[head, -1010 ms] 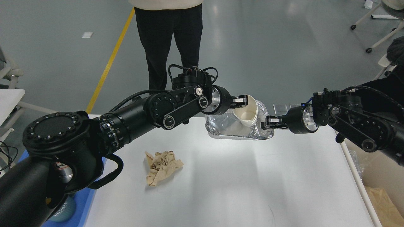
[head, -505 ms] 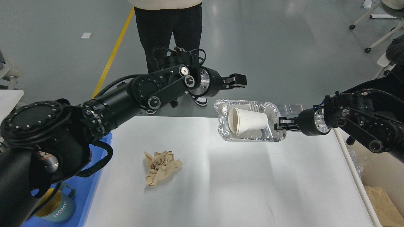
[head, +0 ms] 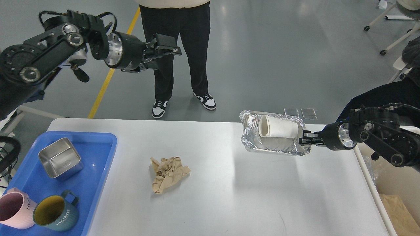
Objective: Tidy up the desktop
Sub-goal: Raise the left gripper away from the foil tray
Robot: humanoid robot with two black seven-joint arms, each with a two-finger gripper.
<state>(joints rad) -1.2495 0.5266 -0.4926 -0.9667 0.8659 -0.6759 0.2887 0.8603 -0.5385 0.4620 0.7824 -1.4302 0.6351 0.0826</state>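
Note:
The white desktop [head: 229,196] fills the lower view. My right gripper [head: 305,139] is shut on the right rim of a foil tray [head: 279,147], held tilted just above the desktop's far right. A white paper cup [head: 279,130] lies on its side in the tray, mouth to the left. A crumpled brown paper ball [head: 168,173] lies left of the desktop's middle. My left gripper [head: 165,47] is open and empty, raised high at the upper left, off the table.
A blue tray [head: 98,154] at the left holds a steel square bowl [head: 60,157], a pink mug [head: 14,209] and a teal mug [head: 55,213]. A cream bin [head: 390,183] with brown paper stands at the right edge. A person [head: 177,49] stands beyond the table.
My left gripper let go of the paper cup into the foil tray, then swung up and far left. My right gripper carried the tray with the cup to the right.

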